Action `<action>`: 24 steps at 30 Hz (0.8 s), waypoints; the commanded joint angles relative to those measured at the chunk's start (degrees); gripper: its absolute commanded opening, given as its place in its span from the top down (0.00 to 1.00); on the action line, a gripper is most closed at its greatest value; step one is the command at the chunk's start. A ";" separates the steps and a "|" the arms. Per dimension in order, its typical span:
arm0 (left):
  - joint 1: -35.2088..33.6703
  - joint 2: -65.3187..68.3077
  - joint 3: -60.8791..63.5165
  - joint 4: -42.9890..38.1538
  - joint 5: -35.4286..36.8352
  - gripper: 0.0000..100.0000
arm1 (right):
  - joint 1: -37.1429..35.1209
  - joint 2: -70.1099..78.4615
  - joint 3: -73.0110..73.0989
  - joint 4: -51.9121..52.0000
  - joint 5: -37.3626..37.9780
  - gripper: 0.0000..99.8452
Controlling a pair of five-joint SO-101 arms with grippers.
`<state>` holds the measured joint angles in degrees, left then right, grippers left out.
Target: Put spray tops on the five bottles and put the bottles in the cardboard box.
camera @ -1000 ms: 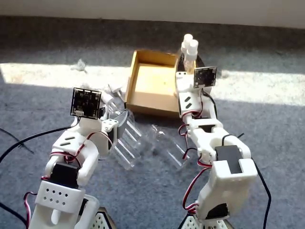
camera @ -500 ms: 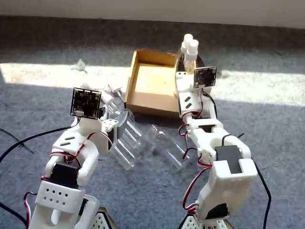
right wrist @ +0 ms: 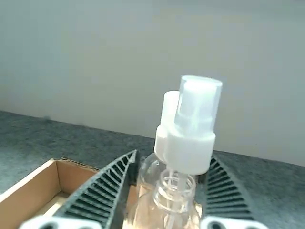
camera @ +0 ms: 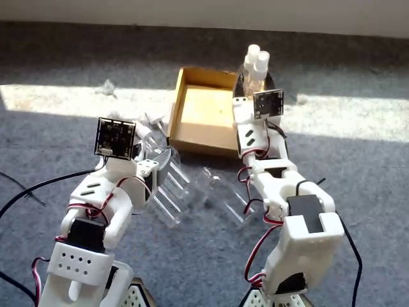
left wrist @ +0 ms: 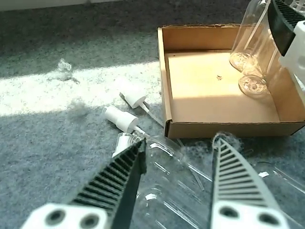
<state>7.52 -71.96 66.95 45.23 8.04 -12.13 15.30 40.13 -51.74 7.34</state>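
Note:
The cardboard box (camera: pixel 175 105) lies open on the grey carpet. At its right wall my right gripper (camera: pixel 254 82) is part open around an upright clear bottle (right wrist: pixel 164 200) whose white spray top (right wrist: pixel 193 138) sits loosely on the neck. A second capped bottle (camera: pixel 250 56) stands just behind it. Both bottle bases (left wrist: pixel 252 85) rest on the box floor in the left wrist view. My left gripper (left wrist: pixel 181 143) hangs open over clear bottles (left wrist: pixel 171 167) lying on the carpet in front of the box. Loose spray tops (left wrist: pixel 120 118) lie beside the box's left wall.
More clear bottles (camera: pixel 225 195) lie on the carpet between the two arms. A small tuft of fluff (left wrist: pixel 62 70) sits far left of the box. A pale wall (right wrist: pixel 95 57) rises behind the box. Cables trail near the left arm's base.
My right gripper has opened wider around the bottle. The left arm has not moved.

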 commanded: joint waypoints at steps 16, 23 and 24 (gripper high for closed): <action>-0.31 -0.57 -0.40 -1.05 -0.26 0.79 | -0.13 -6.46 -2.68 5.85 0.26 0.81; -0.31 -0.57 -0.40 -1.05 -0.26 0.79 | -0.22 -10.86 -2.33 9.36 0.26 0.81; -0.31 -0.57 -0.40 -1.05 -0.26 0.79 | -0.31 -10.86 -2.33 9.36 0.26 0.81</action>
<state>7.52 -71.96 66.95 45.23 8.04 -12.48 7.82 40.13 -42.59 7.34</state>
